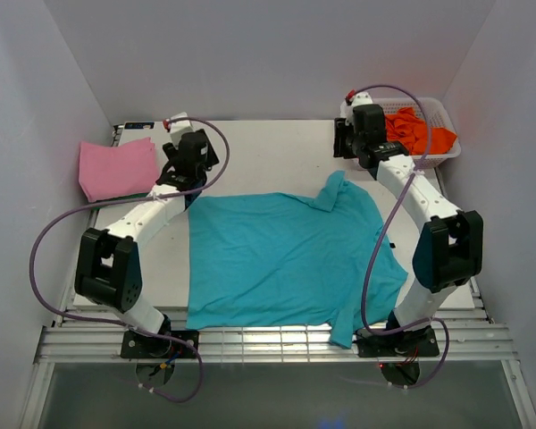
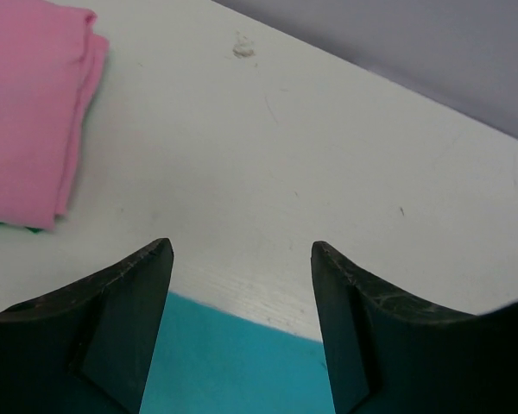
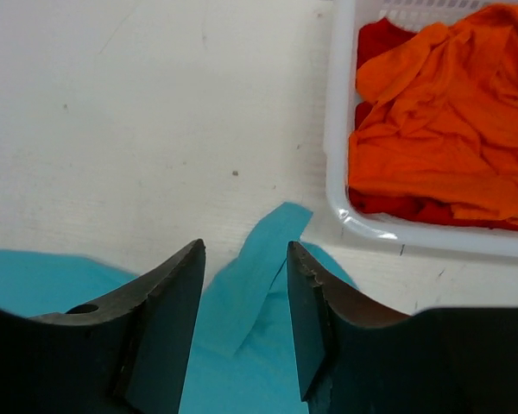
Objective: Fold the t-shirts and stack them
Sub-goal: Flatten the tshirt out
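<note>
A teal t-shirt (image 1: 286,259) lies spread flat across the middle of the table (image 1: 268,147). Its near edge hangs over the table front. My left gripper (image 1: 193,181) hovers open over the shirt's far left edge (image 2: 233,362), with nothing between its fingers (image 2: 129,302). The right gripper (image 1: 357,159) stands open above a folded-up flap of the teal shirt (image 3: 250,285) at its far right corner, and the flap lies loose below the fingers. A folded pink t-shirt (image 1: 116,167) sits at the far left on a green one (image 2: 4,224). An orange t-shirt (image 1: 417,131) lies crumpled in the basket.
The white plastic lattice basket (image 1: 449,150) stands at the back right corner, close to the right gripper; in the right wrist view its rim (image 3: 337,129) shows, with red cloth (image 3: 380,39) under the orange. Grey walls close in three sides.
</note>
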{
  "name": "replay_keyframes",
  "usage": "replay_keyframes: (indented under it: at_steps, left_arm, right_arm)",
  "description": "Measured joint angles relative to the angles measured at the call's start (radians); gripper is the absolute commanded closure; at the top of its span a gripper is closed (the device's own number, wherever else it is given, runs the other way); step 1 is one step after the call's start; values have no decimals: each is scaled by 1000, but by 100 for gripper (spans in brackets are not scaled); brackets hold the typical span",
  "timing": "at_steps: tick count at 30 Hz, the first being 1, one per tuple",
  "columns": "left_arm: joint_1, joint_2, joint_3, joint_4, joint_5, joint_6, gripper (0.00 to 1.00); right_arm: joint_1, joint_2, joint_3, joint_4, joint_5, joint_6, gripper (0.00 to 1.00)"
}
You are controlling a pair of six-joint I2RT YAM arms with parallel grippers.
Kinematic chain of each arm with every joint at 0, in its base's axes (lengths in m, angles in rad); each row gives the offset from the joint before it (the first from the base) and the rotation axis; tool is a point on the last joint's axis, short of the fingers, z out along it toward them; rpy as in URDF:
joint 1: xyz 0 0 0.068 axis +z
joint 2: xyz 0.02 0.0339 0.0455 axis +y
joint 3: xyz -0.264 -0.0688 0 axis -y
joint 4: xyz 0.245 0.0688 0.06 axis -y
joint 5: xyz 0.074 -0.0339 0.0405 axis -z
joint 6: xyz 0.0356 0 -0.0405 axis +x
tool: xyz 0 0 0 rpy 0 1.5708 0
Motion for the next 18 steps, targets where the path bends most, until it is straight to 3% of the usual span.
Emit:
replay_keyframes:
  at_steps: [8, 18]
  left_arm:
    - [-254, -71, -207, 8, 42, -79, 24]
    - [-263, -80, -380, -23, 86, -160, 23]
  right_arm:
    - [37, 19, -171, -88, -60, 45, 54]
    - [51, 109, -238, -141, -86, 85, 55]
